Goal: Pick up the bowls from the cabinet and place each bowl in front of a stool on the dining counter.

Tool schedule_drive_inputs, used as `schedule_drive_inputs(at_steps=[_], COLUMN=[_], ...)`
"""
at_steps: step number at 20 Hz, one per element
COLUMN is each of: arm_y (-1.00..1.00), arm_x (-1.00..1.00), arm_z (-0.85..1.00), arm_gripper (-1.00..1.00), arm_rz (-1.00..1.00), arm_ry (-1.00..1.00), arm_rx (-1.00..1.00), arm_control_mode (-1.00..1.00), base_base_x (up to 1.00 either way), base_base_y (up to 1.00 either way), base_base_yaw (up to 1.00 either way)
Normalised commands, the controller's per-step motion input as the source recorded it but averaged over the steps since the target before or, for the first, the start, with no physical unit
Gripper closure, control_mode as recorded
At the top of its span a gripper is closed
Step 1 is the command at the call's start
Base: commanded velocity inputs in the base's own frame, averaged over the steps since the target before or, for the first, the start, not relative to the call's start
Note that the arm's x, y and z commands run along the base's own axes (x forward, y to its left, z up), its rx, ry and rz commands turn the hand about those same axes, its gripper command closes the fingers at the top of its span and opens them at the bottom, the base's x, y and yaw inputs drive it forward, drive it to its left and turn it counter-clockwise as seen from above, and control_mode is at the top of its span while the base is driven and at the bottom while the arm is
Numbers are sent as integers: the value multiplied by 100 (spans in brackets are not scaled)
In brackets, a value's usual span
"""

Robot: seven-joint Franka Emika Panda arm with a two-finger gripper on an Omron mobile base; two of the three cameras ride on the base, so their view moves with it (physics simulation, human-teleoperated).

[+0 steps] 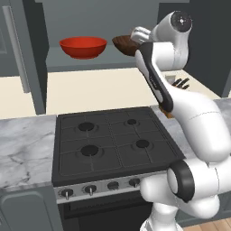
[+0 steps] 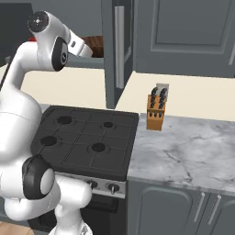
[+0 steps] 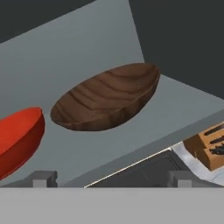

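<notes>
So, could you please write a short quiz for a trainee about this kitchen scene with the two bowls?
1. True or false: the red bowl is on the stove.
2. Which bowl is nearer the gripper? A) red B) wooden bowl
3. Fill in: the knife block stands on the ____ worktop.

Key: 1 false, it sits on the cabinet shelf. 2 B. 3 marble.

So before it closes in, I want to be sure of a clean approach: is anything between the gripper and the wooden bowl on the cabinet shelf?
Nothing visible. In the hand view the open gripper faces the brown bowl across bare shelf. The red bowl sits off to one side, apart from it, and the cabinet door stands swung open.
</notes>
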Motion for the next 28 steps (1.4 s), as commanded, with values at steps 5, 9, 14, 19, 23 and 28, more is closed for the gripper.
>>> schedule_drive_inputs(at_steps=[5, 9, 14, 19, 23, 28], arm_y=[-6, -17, -23, -10, 0, 0], arm_x=[25, 31, 39, 52, 48, 38], arm_z=[0, 0, 0, 0, -1, -6], arm_gripper=[-100, -100, -100, -100, -100, -100], arm_rz=[-4, -1, 0, -1, -3, -4], arm_ry=[3, 10, 10, 6, 0, 0], arm_rx=[4, 5, 4, 0, 0, 0], arm_control_mode=[-100, -100, -100, -100, -100, -100], base_base_x=[0, 0, 0, 0, 0, 0], base_base_y=[0, 0, 0, 0, 0, 0], base_base_yaw=[0, 0, 0, 0, 0, 0])
